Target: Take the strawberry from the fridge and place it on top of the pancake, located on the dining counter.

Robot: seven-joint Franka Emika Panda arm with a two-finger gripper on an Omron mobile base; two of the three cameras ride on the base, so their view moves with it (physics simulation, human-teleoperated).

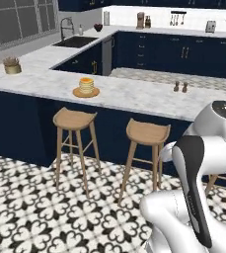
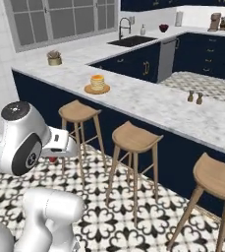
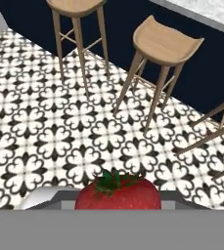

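Observation:
The strawberry (image 3: 117,193) fills the bottom of the hand view, red with green leaves, held between the jaws above the patterned floor. In the right base view a bit of red strawberry (image 2: 51,159) peeks out under my white hand, where my gripper (image 2: 53,157) is shut on it, low and in front of the stools. The pancake (image 1: 86,85) (image 2: 97,81) is a small golden stack on a round tan plate (image 1: 75,92) on the marble dining counter (image 1: 134,96) (image 2: 158,103), well ahead of and above the gripper. The fridge is out of view.
Wooden stools (image 1: 75,119) (image 1: 147,132) (image 2: 133,138) (image 2: 221,178) stand along the counter's navy base. Two small shakers (image 1: 180,87) (image 2: 195,97) sit on the counter to the right of the pancake. A potted plant (image 1: 12,65) and a sink (image 1: 75,41) lie farther left and back.

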